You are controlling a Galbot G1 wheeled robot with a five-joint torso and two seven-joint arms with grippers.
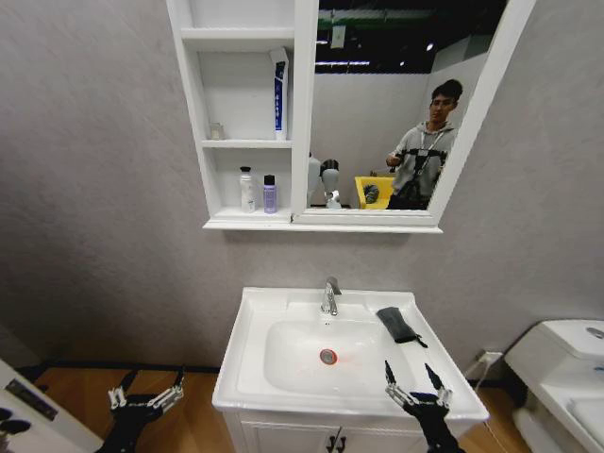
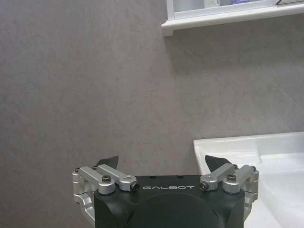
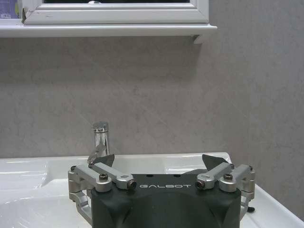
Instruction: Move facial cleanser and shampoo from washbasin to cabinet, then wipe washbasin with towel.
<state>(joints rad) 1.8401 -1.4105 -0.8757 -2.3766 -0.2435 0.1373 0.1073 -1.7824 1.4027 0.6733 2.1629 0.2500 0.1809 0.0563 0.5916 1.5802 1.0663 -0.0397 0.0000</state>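
Observation:
The white washbasin (image 1: 255,363) has a chrome faucet (image 1: 329,294) and a red-ringed drain (image 1: 327,357). The dark towel (image 1: 397,324) lies folded on its back right rim. Above, the cabinet (image 1: 198,142) holds a white and blue tube (image 1: 279,94) on the middle shelf, with a white bottle (image 1: 247,189) and a small purple bottle (image 1: 270,194) on the lowest shelf. Which of these is the facial cleanser or the shampoo I cannot tell. My right gripper (image 1: 415,377) (image 3: 157,160) hovers open over the basin's front right rim. My left gripper (image 1: 146,387) (image 2: 161,161) is open, low and left of the basin.
A white toilet (image 1: 566,368) stands at the right. The vanity doors (image 1: 311,439) sit under the basin. A white object (image 1: 28,406) juts in at the lower left. Wooden floor lies left of the vanity, and a grey wall is behind.

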